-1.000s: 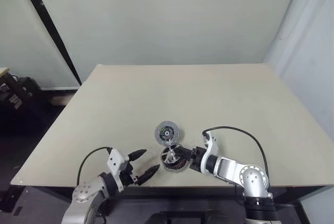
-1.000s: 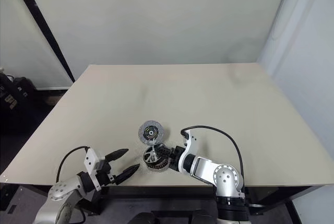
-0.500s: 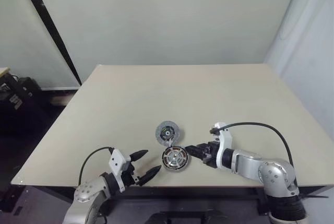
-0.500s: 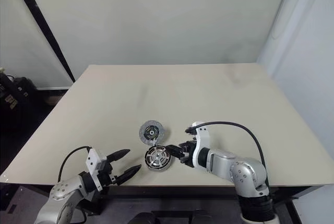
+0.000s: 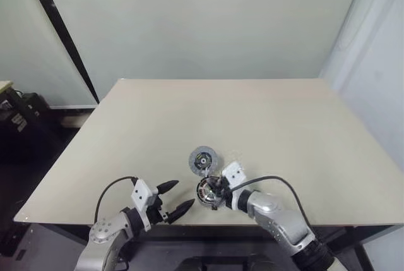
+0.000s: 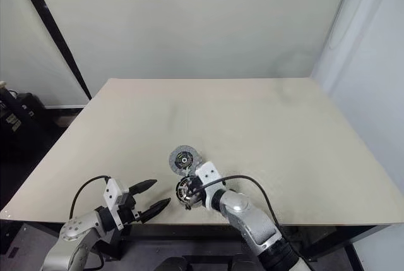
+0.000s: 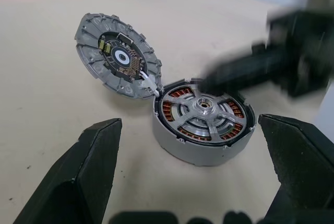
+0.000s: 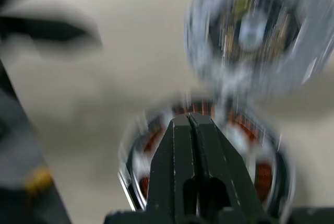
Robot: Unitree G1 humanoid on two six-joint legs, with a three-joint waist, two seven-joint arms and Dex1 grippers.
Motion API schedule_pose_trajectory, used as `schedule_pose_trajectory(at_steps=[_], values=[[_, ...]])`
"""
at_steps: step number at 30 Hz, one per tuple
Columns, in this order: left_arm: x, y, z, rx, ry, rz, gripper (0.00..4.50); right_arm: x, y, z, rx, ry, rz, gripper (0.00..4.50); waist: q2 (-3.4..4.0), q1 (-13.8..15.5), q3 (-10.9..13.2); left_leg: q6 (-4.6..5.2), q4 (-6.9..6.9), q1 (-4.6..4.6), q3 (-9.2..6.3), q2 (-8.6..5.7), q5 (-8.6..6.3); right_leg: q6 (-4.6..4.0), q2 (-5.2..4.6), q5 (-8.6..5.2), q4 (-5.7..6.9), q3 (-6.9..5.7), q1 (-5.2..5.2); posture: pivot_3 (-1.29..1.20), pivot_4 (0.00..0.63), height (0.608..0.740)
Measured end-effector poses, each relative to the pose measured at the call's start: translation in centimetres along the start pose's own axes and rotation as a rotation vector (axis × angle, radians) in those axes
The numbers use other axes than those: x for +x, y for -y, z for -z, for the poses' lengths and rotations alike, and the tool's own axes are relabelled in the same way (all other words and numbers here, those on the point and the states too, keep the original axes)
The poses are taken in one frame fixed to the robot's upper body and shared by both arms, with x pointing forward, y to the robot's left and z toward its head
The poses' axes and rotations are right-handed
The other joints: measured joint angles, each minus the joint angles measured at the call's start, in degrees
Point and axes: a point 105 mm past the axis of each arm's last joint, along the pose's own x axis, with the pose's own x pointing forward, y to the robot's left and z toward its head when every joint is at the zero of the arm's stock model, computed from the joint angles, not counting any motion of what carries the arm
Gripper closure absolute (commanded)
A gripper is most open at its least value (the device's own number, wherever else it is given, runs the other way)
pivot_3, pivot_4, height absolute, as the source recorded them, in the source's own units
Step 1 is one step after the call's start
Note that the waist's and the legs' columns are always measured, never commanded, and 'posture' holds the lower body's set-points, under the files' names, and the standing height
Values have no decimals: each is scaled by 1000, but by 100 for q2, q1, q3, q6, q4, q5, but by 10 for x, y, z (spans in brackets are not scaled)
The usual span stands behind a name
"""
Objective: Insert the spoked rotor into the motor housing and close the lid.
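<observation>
On the flat beige bench (image 5: 265,126) we find the motor housing (image 7: 204,122), a round shallow silvery casing with copper-brown windings around a pale central hub, standing near the front edge. The spoked rotor (image 7: 206,112), a thin silvery metal ring whose spokes meet at a central hub, lies seated inside the housing, level with its rim, the windings showing between the spokes.

The lid (image 7: 117,56), a round grey metal disc with a dark inner ring and a small pale centre, rests just behind the housing, tilted so that its inner face shows. Its lower edge touches the housing rim, where thin white wires join the two parts. The housing is uncovered.

The right gripper (image 8: 189,122) has its two black fingers pressed together, with nothing between them. Their tips sit directly over the housing, above the rotor; we cannot tell whether they touch it. In the left wrist view the same fingers appear as a blurred dark bar reaching over the far rim of the housing.

The left gripper (image 5: 177,197) has its fingers spread wide and empty, near the front edge of the bench and to the left of the housing, apart from it.
</observation>
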Motion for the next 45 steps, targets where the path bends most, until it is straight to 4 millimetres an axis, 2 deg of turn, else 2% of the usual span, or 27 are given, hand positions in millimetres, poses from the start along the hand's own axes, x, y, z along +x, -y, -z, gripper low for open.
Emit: schedule_pose_trajectory(at_steps=[5,8,11,14,17,22,25,28,32,39,45], values=[[1,1,-3,9,7,1,0,-3,-2,3,19,9,-8,4481,-3,0,-1,-6,-5,52,-7,6,-4,-3,0,-3,0,-8,48,0,0,740],[0,1,-3,9,7,0,0,-7,0,1,27,6,-19,4481,-2,0,1,-26,-1,51,-6,8,-16,-3,-1,-3,0,-8,46,0,0,740],[0,1,-2,5,4,-3,0,-14,1,-12,-5,21,-57,3857,-2,1,1,-25,0,49,-6,7,-15,-3,-2,-3,-1,-8,45,0,0,740],[-1,-1,1,-27,-32,-14,610,-22,1,-32,-77,35,-109,2884,-3,0,1,-6,-2,49,-9,7,-4,-2,-2,-2,0,-12,44,0,0,740],[-4,-3,1,-75,-86,-26,1599,-32,5,-45,-168,2,-136,1852,-4,0,3,-6,-5,49,-10,7,-4,-2,-2,-2,-1,-15,44,0,0,740],[-9,-9,1,-165,-138,-80,3359,-49,10,-49,-363,-119,-204,1815,-10,1,12,-8,-10,47,-14,5,-6,-1,-7,-3,-4,-22,42,0,0,740],[-10,-11,2,-227,-176,-118,4444,-56,10,-47,-537,-217,-256,1815,-17,1,20,-8,-12,47,-14,6,-6,-1,-8,-3,-5,-26,40,0,0,740],[-13,-17,5,-268,-217,-165,4480,-60,13,-42,-667,-305,-290,1815,-27,1,23,-9,-17,48,-15,7,-6,-1,-8,-3,-6,-31,39,0,0,740],[-16,-21,10,-299,-286,-197,4480,-60,5,-35,-778,-385,-376,1815,-35,1,29,-10,-23,48,-16,7,-6,-1,-8,-2,-7,-32,38,0,0,740],[-18,-23,18,-319,-361,-228,4480,-57,0,-30,-914,-467,-428,1815,-41,3,32,-13,-23,49,-18,5,-8,0,-11,-2,-7,-34,39,0,0,740],[-16,-21,24,-321,-404,-235,4480,-46,-5,-29,-985,-485,-438,1815,-43,3,32,-14,-23,51,-17,5,-7,0,-11,-1,-5,-34,39,0,0,740]])
